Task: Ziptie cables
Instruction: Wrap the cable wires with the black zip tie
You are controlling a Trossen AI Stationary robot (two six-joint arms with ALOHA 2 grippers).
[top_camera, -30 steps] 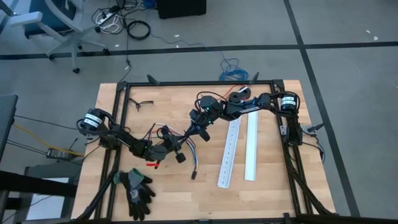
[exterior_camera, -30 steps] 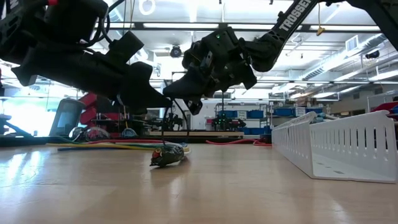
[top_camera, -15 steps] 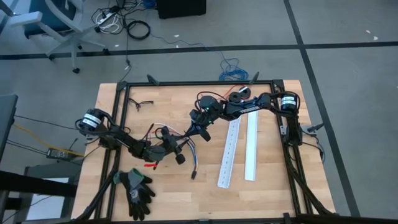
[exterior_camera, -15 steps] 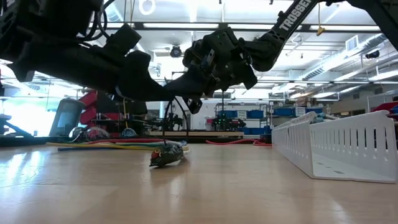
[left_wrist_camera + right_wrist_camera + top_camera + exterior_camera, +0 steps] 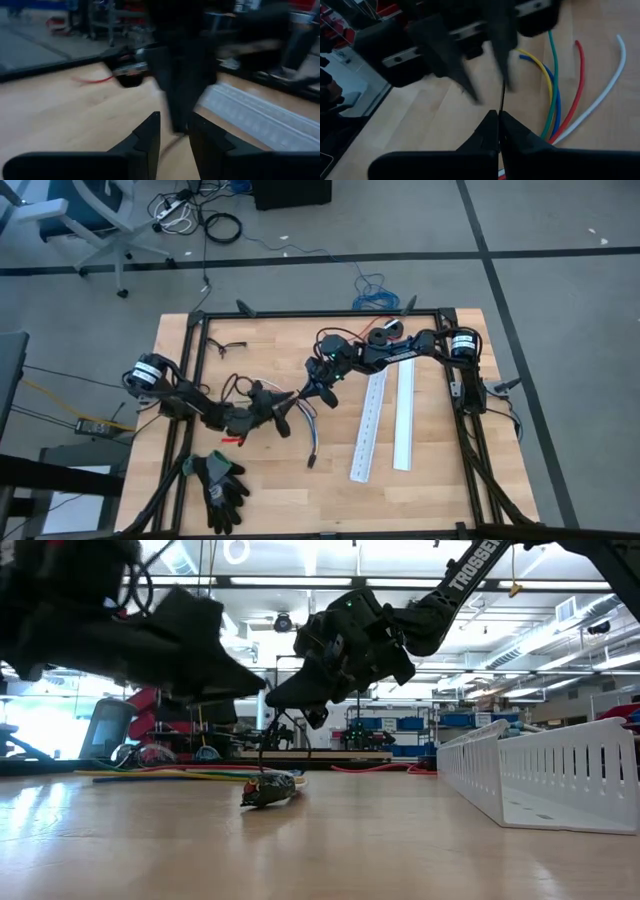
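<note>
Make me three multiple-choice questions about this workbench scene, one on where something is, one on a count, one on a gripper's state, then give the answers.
1. Where do the black gloves lie on the table?
A. near its front left corner
B. between the white strips
C. under the right arm's base

2. How many long white slotted strips lie on the table?
A. one
B. two
C. four

3. How do the right gripper's fingers stand?
A. spread wide
C. out of sight
B. pinched on a thin dark strand

Answers: 1 A, the high view shows them by the left arm's side at the front edge. 2 B, two lie side by side. 3 B, the right wrist view shows the tips closed on a thin dark strand above the cables.
</note>
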